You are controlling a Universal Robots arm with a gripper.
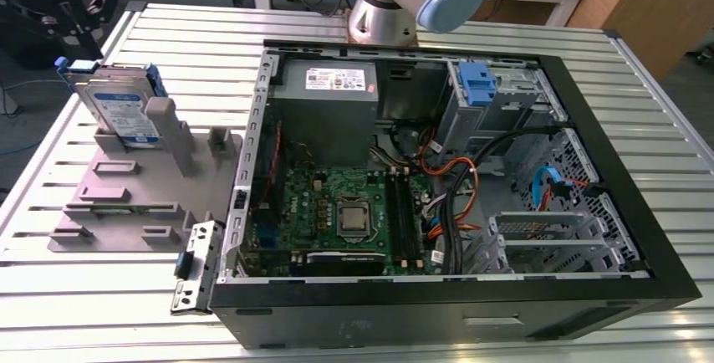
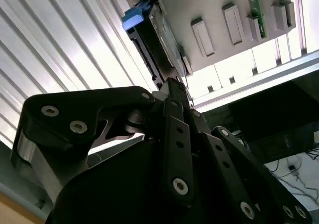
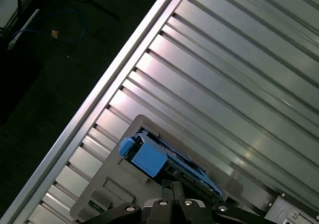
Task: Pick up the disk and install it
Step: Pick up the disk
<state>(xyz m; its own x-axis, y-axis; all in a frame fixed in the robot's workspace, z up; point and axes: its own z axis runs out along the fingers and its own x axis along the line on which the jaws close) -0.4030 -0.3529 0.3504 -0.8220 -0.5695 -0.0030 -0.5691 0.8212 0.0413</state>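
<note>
Silver-grey disk (image 1: 117,99) stands on edge in grey holder (image 1: 134,187), exterior view's left of open computer case (image 1: 446,296) | gripper (image 2: 173,84) closed, empty, just off disk's top edge | judged rigid, fairly heavy, shock-sensitive; grip across side faces near blue rails (image 3: 147,157).

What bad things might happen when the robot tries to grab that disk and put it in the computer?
1. The disk stands on its thin edge in the grey holder. If the tool, hovering above it, comes down off-centre, it might knock or jam the disk.
2. Cables crowd the inside of the case, so a carried disk could snag on them.
</note>
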